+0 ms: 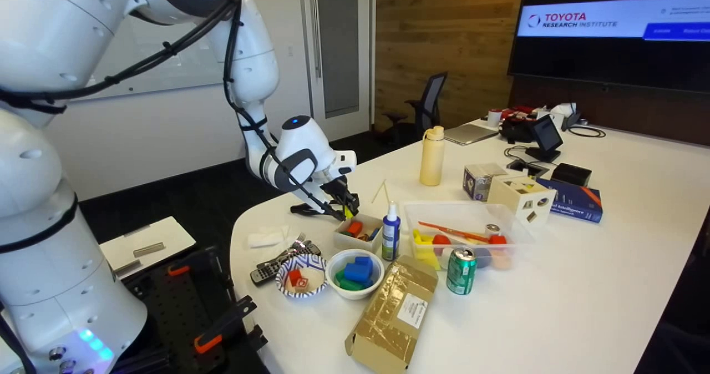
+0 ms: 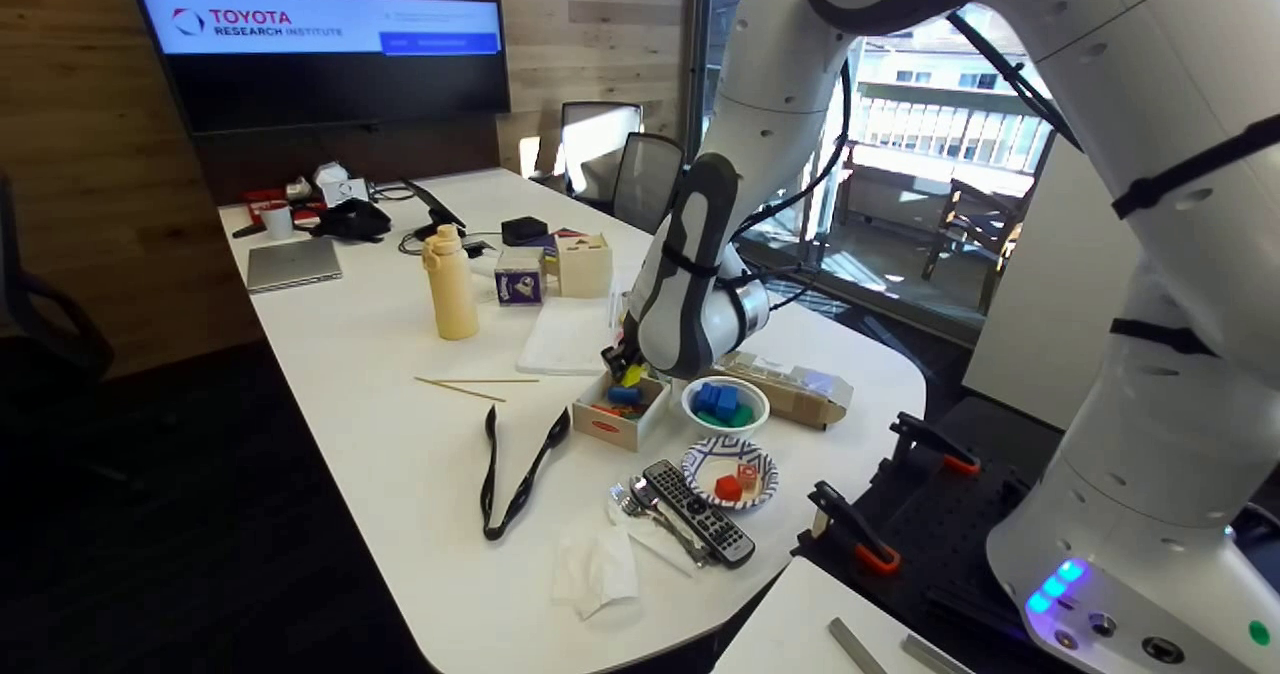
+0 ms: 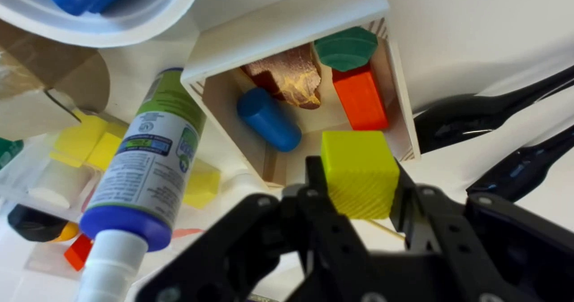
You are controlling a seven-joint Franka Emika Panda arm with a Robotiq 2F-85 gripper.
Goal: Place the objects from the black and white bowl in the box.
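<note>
My end effector (image 3: pixel 357 187) has a firm grip on a yellow block (image 3: pixel 358 165), just right of centre in the wrist view, where the block covers part of the lower rim of the box (image 3: pixel 287 22). Inside the box I see a blue cylinder (image 3: pixel 269 119), a red block (image 3: pixel 361 97) and a green piece (image 3: pixel 346 49). Right of centre in the lower half of an exterior view, the black and white bowl (image 2: pixel 708 468) stands on the surface (image 2: pixel 400 434), holding a red piece and a pale block with red markings, just beside a white bowl (image 2: pixel 760 405).
</note>
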